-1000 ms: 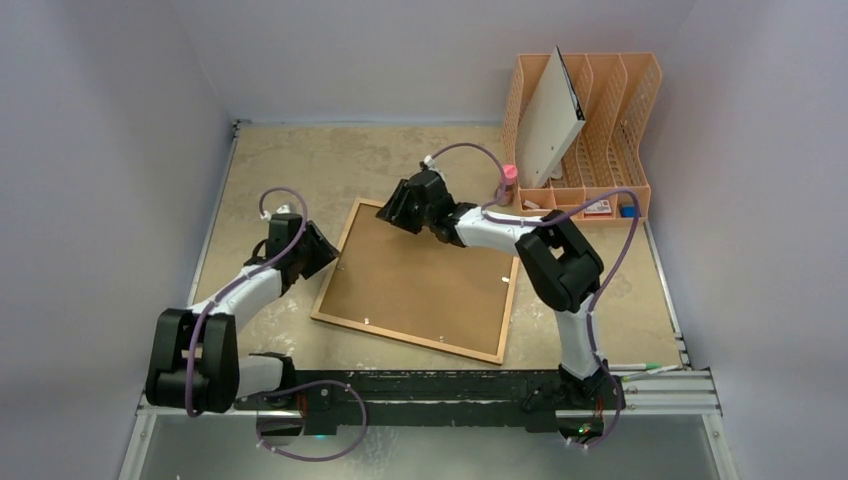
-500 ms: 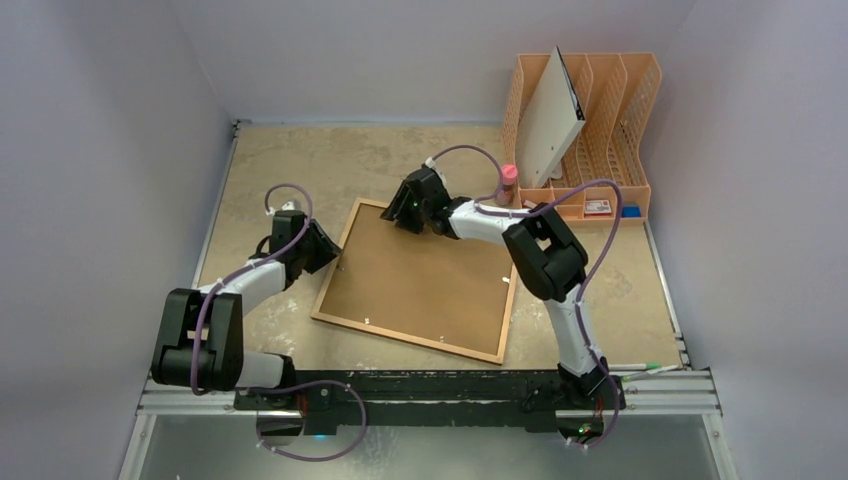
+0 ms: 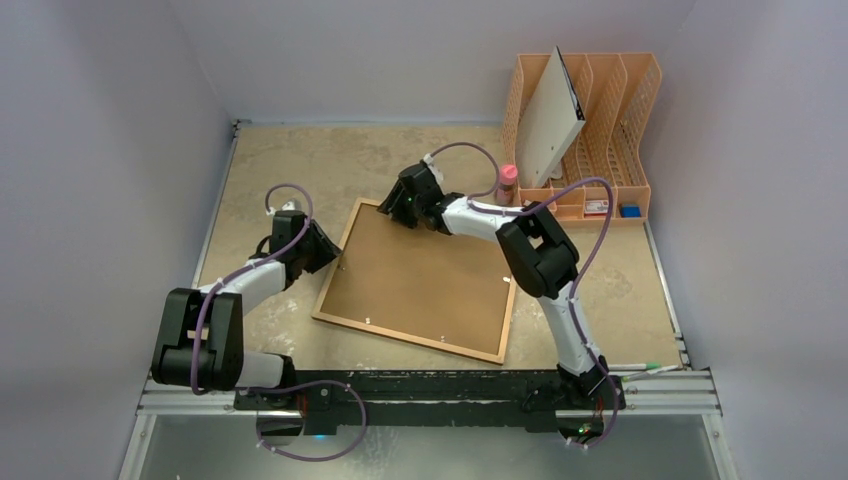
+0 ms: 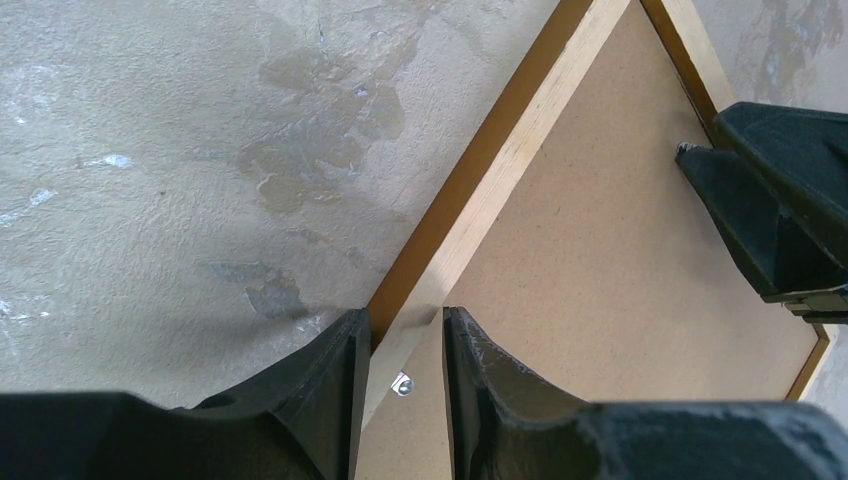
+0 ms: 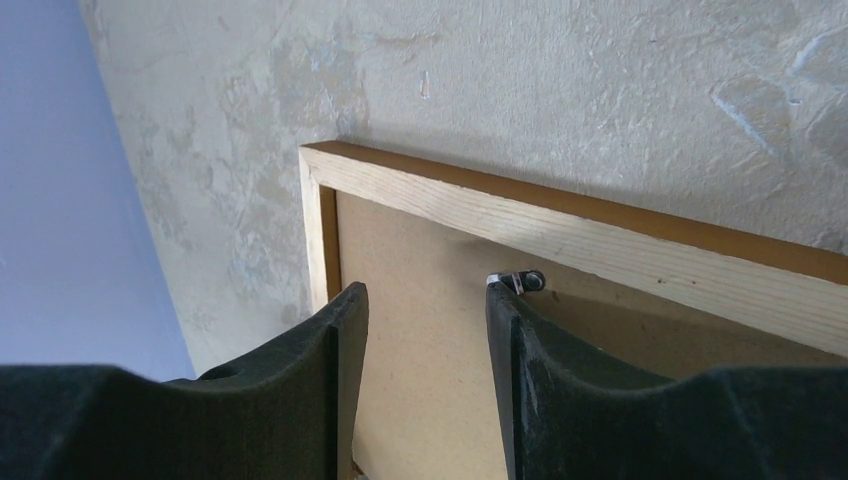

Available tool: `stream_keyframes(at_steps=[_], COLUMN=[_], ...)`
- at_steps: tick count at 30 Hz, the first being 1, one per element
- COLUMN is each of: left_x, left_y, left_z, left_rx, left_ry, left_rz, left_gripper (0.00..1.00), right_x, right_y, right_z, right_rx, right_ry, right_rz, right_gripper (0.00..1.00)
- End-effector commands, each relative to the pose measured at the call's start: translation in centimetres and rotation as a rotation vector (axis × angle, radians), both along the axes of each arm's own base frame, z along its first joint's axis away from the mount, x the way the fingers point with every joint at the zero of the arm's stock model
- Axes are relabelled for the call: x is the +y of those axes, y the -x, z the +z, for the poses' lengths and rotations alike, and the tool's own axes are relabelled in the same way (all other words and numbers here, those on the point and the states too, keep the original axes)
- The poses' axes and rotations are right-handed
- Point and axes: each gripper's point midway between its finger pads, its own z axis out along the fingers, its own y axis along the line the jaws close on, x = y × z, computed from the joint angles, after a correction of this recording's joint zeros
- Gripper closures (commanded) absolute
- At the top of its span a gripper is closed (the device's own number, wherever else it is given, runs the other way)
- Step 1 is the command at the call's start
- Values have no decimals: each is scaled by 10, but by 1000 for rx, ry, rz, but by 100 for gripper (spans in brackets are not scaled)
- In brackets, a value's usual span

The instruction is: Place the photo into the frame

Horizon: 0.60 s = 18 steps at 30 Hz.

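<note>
The frame (image 3: pixel 408 340) lies face down on the table, with the plain brown backing board (image 3: pixel 420 275) in it. The photo is hidden. My left gripper (image 3: pixel 335 258) is at the frame's left edge. In the left wrist view its narrowly open jaws (image 4: pixel 400 320) straddle the pale wooden rail (image 4: pixel 520 130) beside a small metal clip (image 4: pixel 403 383). My right gripper (image 3: pixel 387 208) is at the frame's far corner. In the right wrist view it (image 5: pixel 425 295) is open over the board (image 5: pixel 420 400), its right fingertip at a metal clip (image 5: pixel 522 281) under the top rail (image 5: pixel 600 235).
An orange file rack (image 3: pixel 620 120) stands at the back right with a white binder (image 3: pixel 550 120) leaning in it. A pink bottle (image 3: pixel 508 180) stands just left of the rack, close to my right arm. Pens (image 3: pixel 640 368) lie at the near right edge.
My right gripper has come down a little at the frame's far corner. My left gripper has edged slightly toward the frame's left rail.
</note>
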Motion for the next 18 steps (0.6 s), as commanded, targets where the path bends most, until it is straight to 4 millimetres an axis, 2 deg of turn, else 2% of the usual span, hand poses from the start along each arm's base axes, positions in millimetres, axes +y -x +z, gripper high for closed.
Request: stream_keyframes(at_steps=[1,9,18], left_x=[-10,-5,-5], left_y=[-5,-3,-3], left_z=[10,8,8], left_rx=[-32,-20,-18], left_ry=[27,5,1], left_rz=[-46,-33,-30], left_gripper=[66,67,67], right_x=[-16,-14,-12], right_y=[-10,-20,-14], right_z=[-18,-19,-16], right_rx=[24,10,14], right_ry=[92,124,122], right_rz=[-101,-109,-67], right_gripper=[50,50,50])
